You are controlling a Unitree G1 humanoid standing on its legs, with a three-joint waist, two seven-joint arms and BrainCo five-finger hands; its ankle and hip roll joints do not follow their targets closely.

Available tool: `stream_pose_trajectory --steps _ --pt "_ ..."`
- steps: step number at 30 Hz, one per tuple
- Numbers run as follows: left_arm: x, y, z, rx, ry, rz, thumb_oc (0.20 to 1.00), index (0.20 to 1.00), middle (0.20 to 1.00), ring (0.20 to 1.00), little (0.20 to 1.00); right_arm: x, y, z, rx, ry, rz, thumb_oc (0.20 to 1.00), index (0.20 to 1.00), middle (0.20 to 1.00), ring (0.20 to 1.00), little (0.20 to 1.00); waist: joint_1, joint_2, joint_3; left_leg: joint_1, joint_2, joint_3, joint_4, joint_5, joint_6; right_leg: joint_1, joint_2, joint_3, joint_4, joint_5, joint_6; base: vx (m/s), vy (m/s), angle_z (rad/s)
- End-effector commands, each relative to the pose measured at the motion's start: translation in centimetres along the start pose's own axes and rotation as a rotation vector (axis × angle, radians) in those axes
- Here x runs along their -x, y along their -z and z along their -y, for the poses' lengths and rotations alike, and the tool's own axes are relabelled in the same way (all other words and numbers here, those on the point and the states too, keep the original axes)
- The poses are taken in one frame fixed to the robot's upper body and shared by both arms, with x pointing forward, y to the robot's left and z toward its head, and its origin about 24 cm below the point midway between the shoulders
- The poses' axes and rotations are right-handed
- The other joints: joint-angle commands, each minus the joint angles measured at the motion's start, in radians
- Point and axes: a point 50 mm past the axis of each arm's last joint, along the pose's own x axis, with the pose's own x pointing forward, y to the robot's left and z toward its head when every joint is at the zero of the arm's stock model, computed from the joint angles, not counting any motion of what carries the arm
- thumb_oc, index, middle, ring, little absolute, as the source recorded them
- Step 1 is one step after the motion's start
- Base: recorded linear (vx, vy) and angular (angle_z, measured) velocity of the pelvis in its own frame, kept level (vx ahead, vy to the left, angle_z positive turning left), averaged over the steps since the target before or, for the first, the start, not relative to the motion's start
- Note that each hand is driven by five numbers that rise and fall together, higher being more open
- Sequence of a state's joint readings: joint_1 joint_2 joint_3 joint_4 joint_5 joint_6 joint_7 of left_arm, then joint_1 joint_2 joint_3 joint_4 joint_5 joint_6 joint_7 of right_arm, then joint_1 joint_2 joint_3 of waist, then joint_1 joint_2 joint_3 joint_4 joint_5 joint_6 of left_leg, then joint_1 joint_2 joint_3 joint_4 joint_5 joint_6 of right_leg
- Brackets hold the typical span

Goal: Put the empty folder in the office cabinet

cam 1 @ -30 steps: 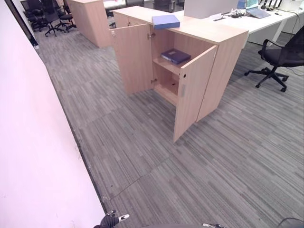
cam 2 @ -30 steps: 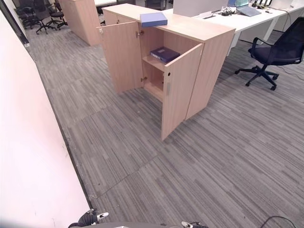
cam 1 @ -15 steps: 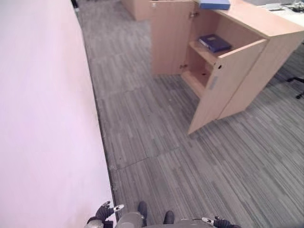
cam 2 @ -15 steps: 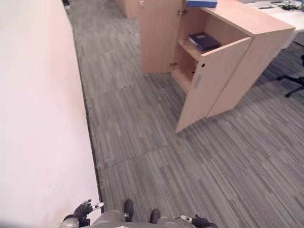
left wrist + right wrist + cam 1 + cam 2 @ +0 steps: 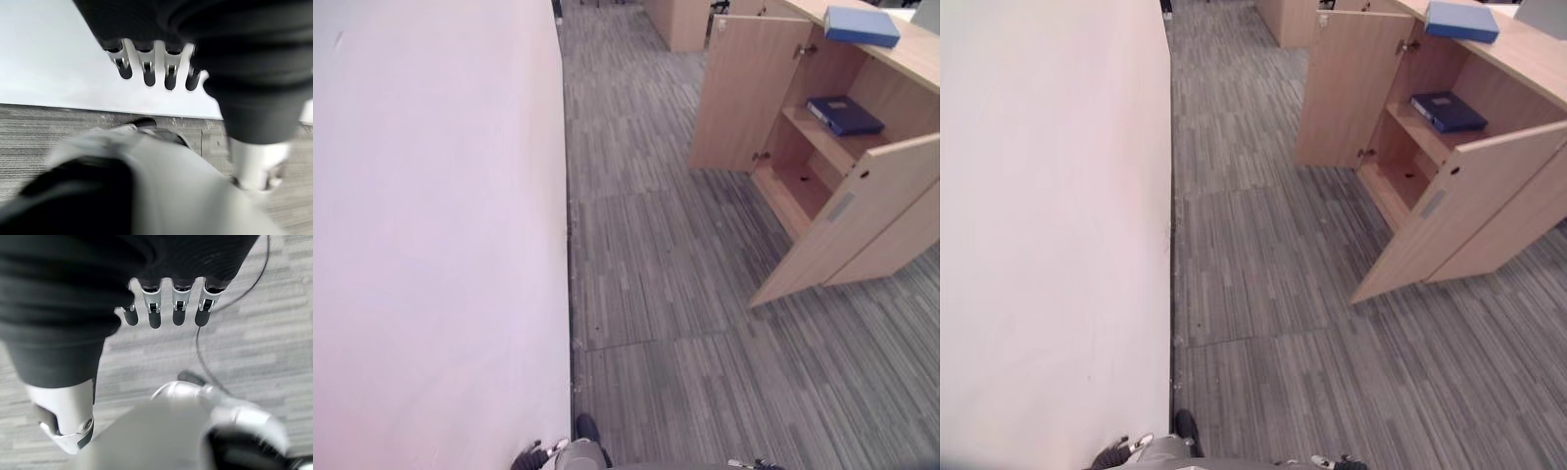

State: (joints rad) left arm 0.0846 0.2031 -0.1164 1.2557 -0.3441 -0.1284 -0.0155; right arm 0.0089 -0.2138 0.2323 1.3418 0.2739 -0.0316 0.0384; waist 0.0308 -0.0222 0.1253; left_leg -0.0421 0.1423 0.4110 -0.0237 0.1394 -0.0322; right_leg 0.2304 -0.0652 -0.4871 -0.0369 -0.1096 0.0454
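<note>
Grey striped carpet [image 5: 705, 323] runs beside a white wall [image 5: 431, 245]. At upper right, a folder [image 5: 861, 25] lies atop the open cabinet [image 5: 862, 211]; another folder [image 5: 844, 114] inside. Left hand [image 5: 146, 68] and right hand [image 5: 166, 308] hang at the bottom edge, fingers relaxed, empty.

Office cabinet [image 5: 862, 166] cut by the right edge, its lower compartment's depths in shadow.

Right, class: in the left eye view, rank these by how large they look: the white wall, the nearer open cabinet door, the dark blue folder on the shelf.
1. White wall
2. Nearer open cabinet door
3. Dark blue folder, though it sits farther away.
</note>
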Motion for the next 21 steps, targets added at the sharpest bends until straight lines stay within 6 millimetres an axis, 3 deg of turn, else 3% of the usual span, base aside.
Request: stream_pose_trajectory --steps 1,3,4,5,6,9,11,12,14,17,18,19,21 --pt "-0.4 -3.0 -1.5 -0.092 -0.079 0.08 1.0 1.0 1.0 1.0 1.0 0.1 -1.4 2.3 0.053 0.052 0.024 1.0 1.0 1.0 1.0 1.0 0.002 0.025 -0.033 -0.047 -0.031 -0.039 0.062 -0.088 -0.032 -0.041 -0.115 0.027 0.182 -0.078 0.053 0.28 0.462 0.38" --pt "-0.4 -3.3 -1.8 -0.099 -0.086 0.09 1.0 1.0 1.0 1.0 1.0 0.1 -1.9 2.2 0.048 0.046 0.044 1.0 1.0 1.0 1.0 1.0 -0.001 0.028 -0.035 -0.017 -0.083 -0.049 0.034 -0.118 0.008 -0.087 -0.176 0.031 0.325 -0.051 0.072 0.19 0.366 0.35" --pt "-0.4 -3.3 -1.8 -0.099 -0.086 0.09 1.0 1.0 1.0 1.0 1.0 0.1 -1.9 2.2 0.048 0.046 0.044 1.0 1.0 1.0 1.0 1.0 -0.001 0.026 -0.035 -0.016 -0.086 -0.049 0.032 -0.119 0.011 -0.091 -0.181 0.033 0.332 -0.053 0.075 0.16 0.372 0.56" --pt "-0.4 -3.9 -2.0 -0.111 -0.09 0.105 1.0 1.0 1.0 1.0 1.0 0.0 -2.4 2.1 0.033 0.045 0.061 1.0 1.0 1.0 1.0 1.0 -0.01 0.026 -0.03 0.019 -0.136 -0.055 0.007 -0.141 0.043 -0.133 -0.238 0.041 0.47 0.015 0.098 0.16 0.357 0.68" --pt "-0.5 -4.3 -2.3 -0.124 -0.096 0.114 1.0 1.0 1.0 1.0 1.0 0.0 -2.8 2.0 0.028 0.045 0.077 1.0 1.0 1.0 1.0 1.0 -0.021 0.026 -0.023 0.045 -0.158 -0.063 -0.013 -0.151 0.056 -0.174 -0.262 0.055 0.548 0.061 0.105 0.19 0.409 0.79" --pt "-0.5 -5.2 -2.4 -0.141 -0.101 0.136 1.0 1.0 1.0 1.0 1.0 0.0 -3.3 1.8 0.019 0.041 0.101 1.0 1.0 1.0 1.0 1.0 -0.038 0.037 -0.011 0.074 -0.164 -0.08 -0.042 -0.157 0.059 -0.229 -0.263 0.071 0.596 0.058 0.091 0.09 0.125 0.64" --pt "-0.6 -6.2 -1.9 -0.172 -0.084 0.164 1.0 1.0 1.0 1.0 1.0 0.1 -3.5 2.0 -0.012 0.05 0.113 1.0 1.0 1.0 1.0 1.0 -0.067 0.056 0.003 0.09 -0.156 -0.109 -0.051 -0.16 0.044 -0.272 -0.221 0.079 0.516 0.01 0.071 0.08 0.018 0.48" --pt "-0.6 -6.2 -1.9 -0.172 -0.084 0.164 1.0 1.0 1.0 1.0 1.0 0.1 -3.5 2.0 -0.012 0.05 0.114 1.0 1.0 1.0 1.0 1.0 -0.068 0.057 0.004 0.091 -0.154 -0.111 -0.051 -0.159 0.043 -0.269 -0.219 0.076 0.513 0.01 0.07 0.09 -0.014 0.19" --pt "-0.7 -6.1 -1.6 -0.197 -0.068 0.156 1.0 1.0 1.0 1.0 1.0 0.1 -2.8 2.4 -0.068 0.063 0.094 1.0 1.0 1.0 1.0 1.0 -0.101 0.061 0.009 0.112 -0.149 -0.133 -0.057 -0.173 0.034 -0.309 -0.168 0.108 0.371 0.014 0.071 0.12 -0.029 0.39" --pt "-0.7 -5.8 -1.4 -0.214 -0.059 0.141 1.0 1.0 1.0 1.0 1.0 0.1 -2.2 2.4 -0.092 0.065 0.076 1.0 1.0 1.0 1.0 1.0 -0.125 0.044 0.019 0.145 -0.16 -0.157 -0.061 -0.196 0.029 -0.362 -0.118 0.178 0.168 0.105 0.104 0.14 -0.045 0.33" --pt "-0.7 -5.8 -1.4 -0.214 -0.059 0.141 1.0 1.0 1.0 1.0 1.0 0.1 -2.2 2.4 -0.092 0.065 0.076 1.0 1.0 1.0 1.0 1.0 -0.125 0.045 0.02 0.146 -0.159 -0.157 -0.061 -0.197 0.029 -0.358 -0.116 0.177 0.163 0.108 0.104 0.1 -0.053 0.0" --pt "-0.8 -5.9 -1.4 -0.227 -0.059 0.139 1.0 1.0 1.0 1.0 1.0 0.1 -2.1 2.5 -0.094 0.065 0.069 1.0 1.0 1.0 1.0 1.0 -0.138 0.026 0.028 0.151 -0.176 -0.162 -0.054 -0.201 0.033 -0.398 -0.113 0.217 0.065 0.179 0.117 0.1 -0.053 -0.28" --pt "-0.8 -5.8 -1.4 -0.24 -0.057 0.135 1.0 1.0 1.0 1.0 1.0 0.1 -2.0 2.5 -0.092 0.062 0.064 1.0 1.0 1.0 1.0 1.0 -0.151 0.013 0.037 0.177 -0.185 -0.174 -0.05 -0.223 0.031 -0.426 -0.104 0.267 -0.009 0.219 0.135 0.22 -0.075 -0.08"
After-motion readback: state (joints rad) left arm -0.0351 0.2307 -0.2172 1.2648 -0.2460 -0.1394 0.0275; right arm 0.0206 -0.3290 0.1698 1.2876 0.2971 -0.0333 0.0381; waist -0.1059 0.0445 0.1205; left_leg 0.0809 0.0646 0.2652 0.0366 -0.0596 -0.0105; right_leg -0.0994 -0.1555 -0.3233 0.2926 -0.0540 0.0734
